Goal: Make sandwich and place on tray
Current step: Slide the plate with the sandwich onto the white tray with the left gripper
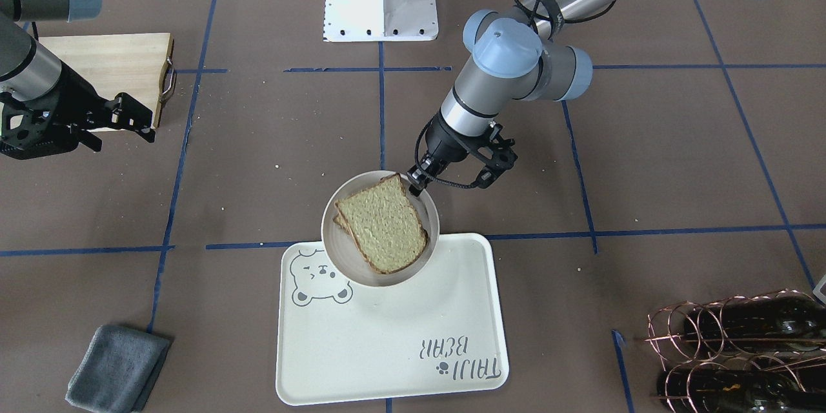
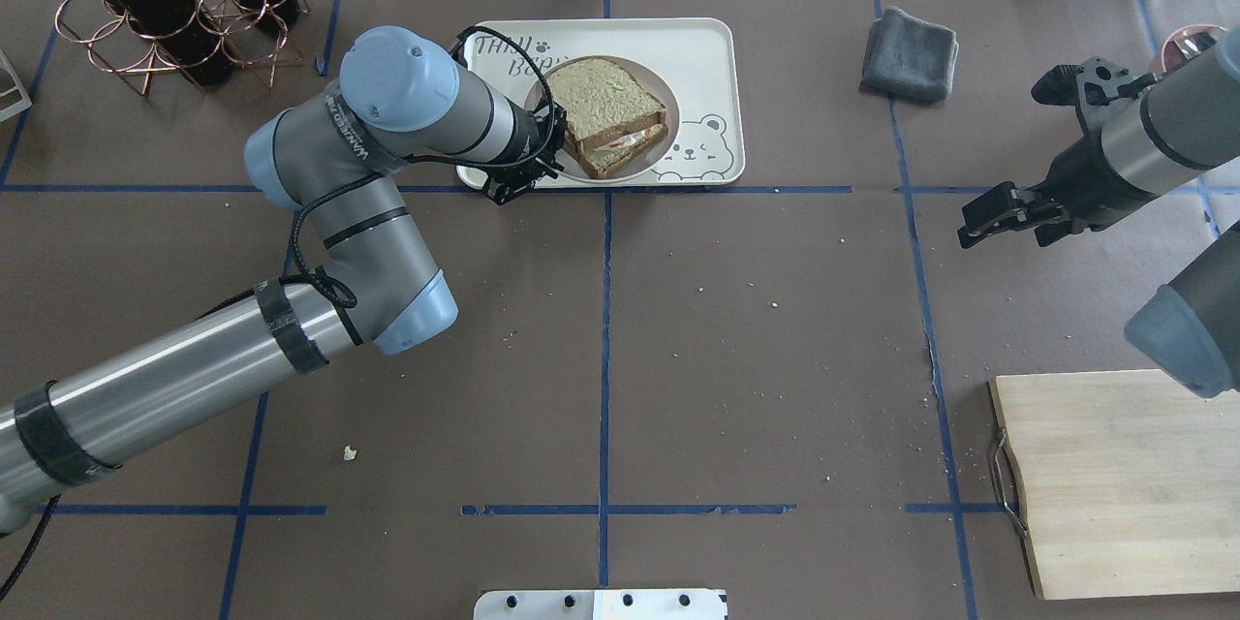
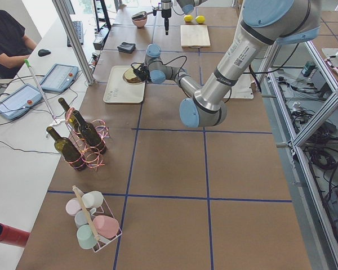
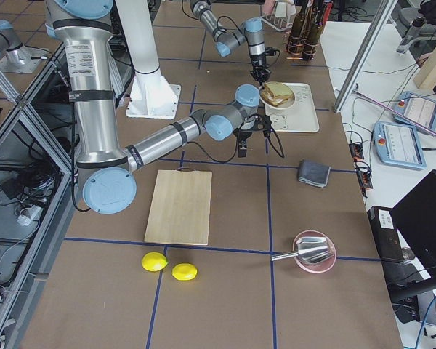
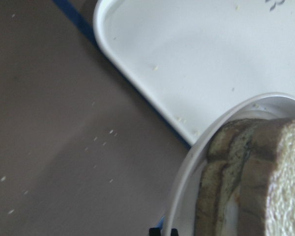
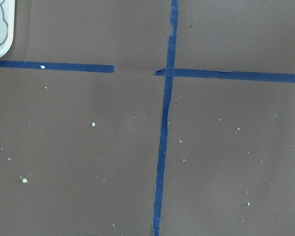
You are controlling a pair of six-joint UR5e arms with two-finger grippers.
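Note:
The sandwich (image 1: 384, 232), two tan bread slices with a strip of white egg between them (image 2: 620, 143), lies on a small round white plate (image 1: 329, 232). The plate sits over the robot-side edge of the cream bear tray (image 1: 387, 348). My left gripper (image 1: 416, 182) is shut on the plate's rim at the side nearest the robot. I cannot tell whether the plate rests on the tray or hangs just above it. The left wrist view shows the plate rim (image 5: 187, 187), the sandwich edge (image 5: 265, 187) and the tray (image 5: 187, 59). My right gripper (image 2: 978, 218) is open and empty, away from the tray.
A wooden cutting board (image 2: 1114, 475) lies under the right arm. A grey cloth (image 2: 911, 53) lies beside the tray. A copper rack of wine bottles (image 2: 165, 10) stands at the far left. Two lemons (image 4: 154, 262) and a pink bowl (image 4: 314, 251) lie at the table's right end.

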